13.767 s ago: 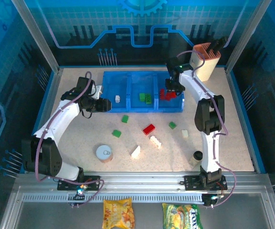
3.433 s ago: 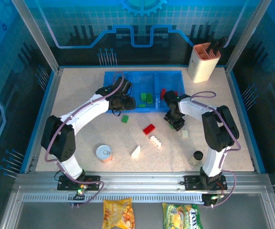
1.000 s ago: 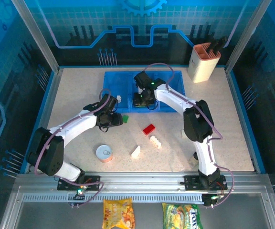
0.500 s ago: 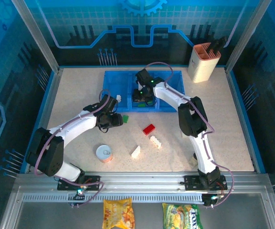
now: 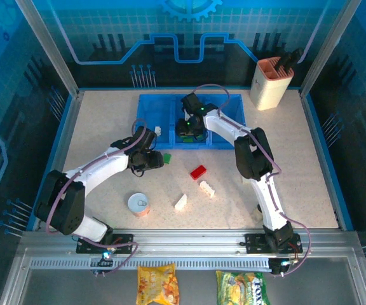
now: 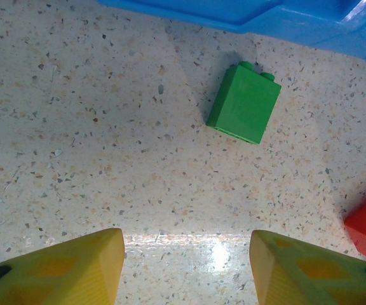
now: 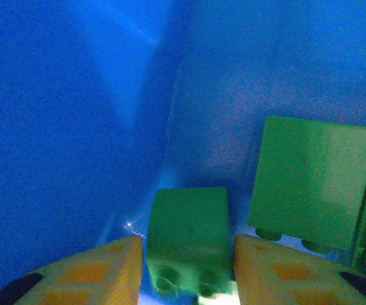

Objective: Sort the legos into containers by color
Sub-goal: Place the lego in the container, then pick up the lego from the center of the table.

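Note:
The blue three-compartment tray [image 5: 152,114] lies at the back of the table. My right gripper [image 5: 186,131] reaches down into its middle compartment. In the right wrist view the gripper [image 7: 186,267] is open around a green lego [image 7: 188,229] that rests on the tray floor, with a thin gap at the left finger. A larger green lego [image 7: 313,184] lies beside it. My left gripper [image 5: 157,159] hovers low over the table, open and empty [image 6: 186,267], a short way from a loose green lego [image 6: 244,103] [image 5: 167,155]. A white lego [image 5: 158,131] sits in the left compartment.
A red lego [image 5: 198,171] and two cream legos [image 5: 206,188] [image 5: 181,203] lie mid-table. A tin can [image 5: 138,204] stands near the front left. The beige knife block [image 5: 273,82] is at the back right. The tray's front wall [image 6: 234,16] runs just beyond the loose green lego.
My right gripper's jaws have parted from the green lego inside the middle compartment, after a move over from the right. The left arm has come down lower.

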Robot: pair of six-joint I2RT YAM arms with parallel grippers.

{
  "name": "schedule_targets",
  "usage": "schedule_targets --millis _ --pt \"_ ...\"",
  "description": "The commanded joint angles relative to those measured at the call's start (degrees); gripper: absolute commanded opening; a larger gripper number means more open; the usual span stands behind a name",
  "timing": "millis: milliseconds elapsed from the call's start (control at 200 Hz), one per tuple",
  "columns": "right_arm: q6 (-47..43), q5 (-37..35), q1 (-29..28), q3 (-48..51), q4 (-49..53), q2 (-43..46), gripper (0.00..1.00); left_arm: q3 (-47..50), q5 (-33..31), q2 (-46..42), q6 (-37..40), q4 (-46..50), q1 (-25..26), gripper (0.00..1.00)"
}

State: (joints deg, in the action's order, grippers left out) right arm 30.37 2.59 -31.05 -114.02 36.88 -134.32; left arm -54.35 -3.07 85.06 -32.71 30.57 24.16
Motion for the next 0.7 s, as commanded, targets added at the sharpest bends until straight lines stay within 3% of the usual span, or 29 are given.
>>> schedule_targets --millis 0,420,695 --pt "-0.4 0.4 0.2 0.4 -0.2 2.7 0.43 -1.0 1.5 -0.8 -0.1 1.1 0.1 0.56" --pt "-0.8 0.0 0.2 5.6 -0.3 10.8 0.45 -3.7 1.6 1.8 1.4 1.9 0.7 0.56" --pt "-1.0 -0.9 0.2 12.6 -0.5 19.5 0.45 -8.8 -1.6 7.4 5.1 3.6 2.2 0.55"
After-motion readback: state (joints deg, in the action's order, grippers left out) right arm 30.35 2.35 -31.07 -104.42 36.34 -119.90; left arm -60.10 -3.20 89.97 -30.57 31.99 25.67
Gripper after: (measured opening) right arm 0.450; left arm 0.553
